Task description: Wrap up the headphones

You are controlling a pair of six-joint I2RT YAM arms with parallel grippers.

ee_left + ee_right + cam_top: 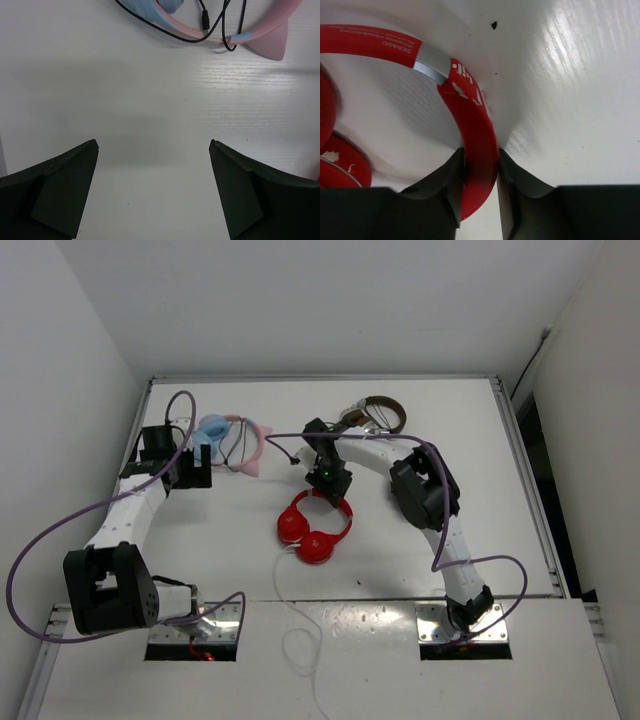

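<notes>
The red headphones [313,528] lie at the table's middle, ear cups toward the near edge. Their thin white cable [290,612] trails off the near edge. My right gripper [328,483] is shut on the red headband [479,150] at its far end; both fingers press its sides. A red ear cup [342,167] shows at the lower left of the right wrist view. My left gripper [194,468] is open and empty at the far left, its fingers [65,185] spread wide above bare table.
Pink-and-blue headphones [232,439] with a black cable [210,30] lie just beyond my left gripper. Brown-and-silver headphones [378,415] lie at the far side behind my right arm. White walls stand on three sides.
</notes>
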